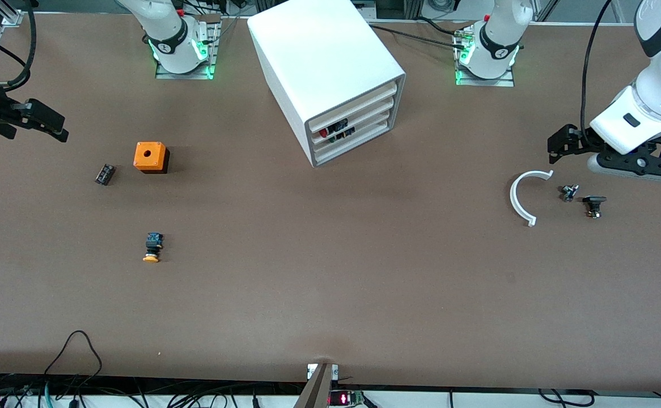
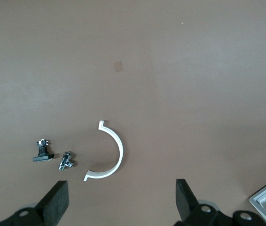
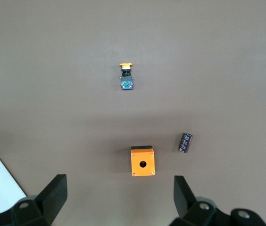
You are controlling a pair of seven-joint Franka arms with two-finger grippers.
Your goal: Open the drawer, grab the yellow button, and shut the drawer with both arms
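The brown counter (image 1: pixel 330 283) carries a white drawer cabinet (image 1: pixel 330 79) between the two arm bases, all its drawers pushed in. The right pincer (image 1: pixel 53 126) hangs over the right arm's end, fingers wide apart and holding nothing. The left pincer (image 1: pixel 560 144) hovers over a white curved piece (image 1: pixel 520 198), fingers spread too. The orange box (image 1: pixel 151 157) sits farther from the front camera than the button (image 1: pixel 152 248), which lies on its side out on the counter.

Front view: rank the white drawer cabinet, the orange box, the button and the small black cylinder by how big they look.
Largest to smallest:
1. white drawer cabinet
2. orange box
3. button
4. small black cylinder, close to the button, so the last two are uncertain.
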